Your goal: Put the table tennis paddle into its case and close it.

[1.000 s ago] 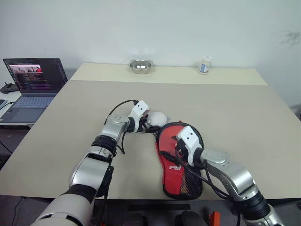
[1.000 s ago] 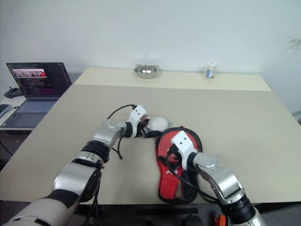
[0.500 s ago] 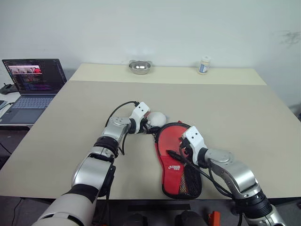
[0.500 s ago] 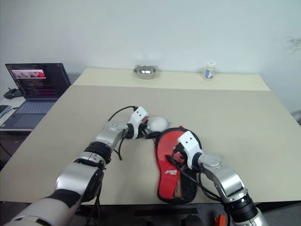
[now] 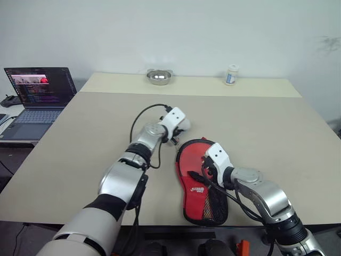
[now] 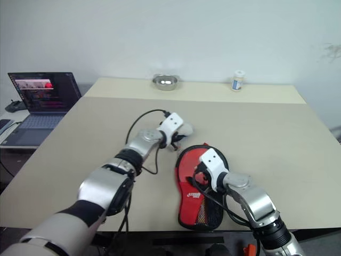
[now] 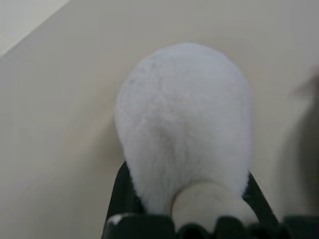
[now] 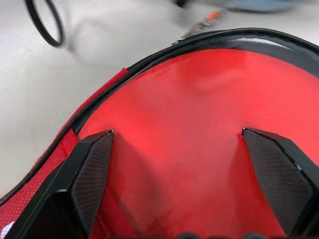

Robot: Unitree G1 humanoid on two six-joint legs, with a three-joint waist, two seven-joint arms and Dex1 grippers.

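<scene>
Shifted toward frame centre, left gripper now clamps a fluffy white pompom; right gripper, fingers spread wide, hovers over the smooth red front of the black-trimmed case.

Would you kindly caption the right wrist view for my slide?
Open right end effector poised over the red front of the case.

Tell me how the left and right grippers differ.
The left gripper has fingers closed on a white fluffy ball; the right gripper has fingers spread wide, empty. The left gripper sits beyond the round end of the case; the right gripper hangs over it. Both angle downward.
</scene>
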